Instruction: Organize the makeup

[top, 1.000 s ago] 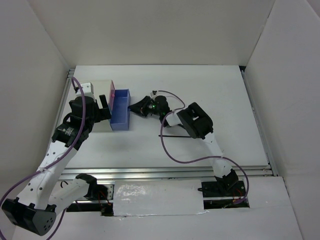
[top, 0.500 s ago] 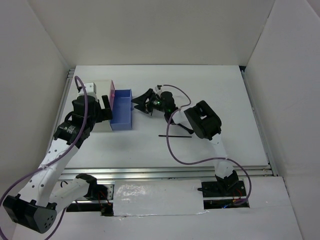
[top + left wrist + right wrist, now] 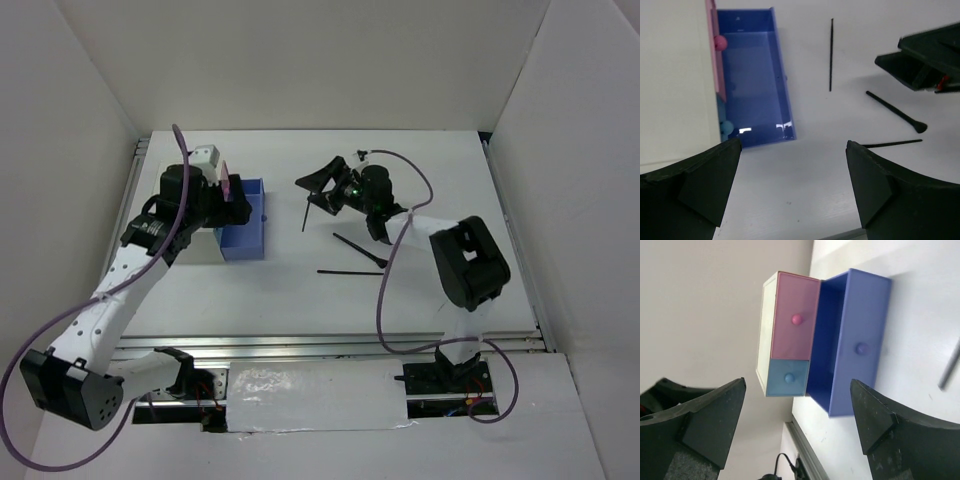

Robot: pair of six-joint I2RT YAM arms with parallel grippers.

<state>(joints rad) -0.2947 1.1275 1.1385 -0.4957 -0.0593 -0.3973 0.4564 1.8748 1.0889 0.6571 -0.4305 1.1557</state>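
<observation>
The left claw (image 3: 792, 150) is hanging wide open with nothing in it. It is sitting over the near end of the blue drawer (image 3: 752, 80). The drawer is sticking out to the right of the white box (image 3: 766, 335).

The right claw (image 3: 312, 192) is also spreading wide and holding nothing. It is hovering to the right of the drawer, a little farther back, and pointing left at the box.

Three bits of makeup are lying on the table (image 3: 450, 180), all to the right of the drawer and not in it. A thin pencil (image 3: 305, 215) is lying just on the near side of the right claw, not touching it. A brush (image 3: 360, 250) is lying slanted, nearer and more to the right. A second thin stick (image 3: 350, 271) is lying sideways, nearest of all. All three are well apart from the left claw.
</observation>
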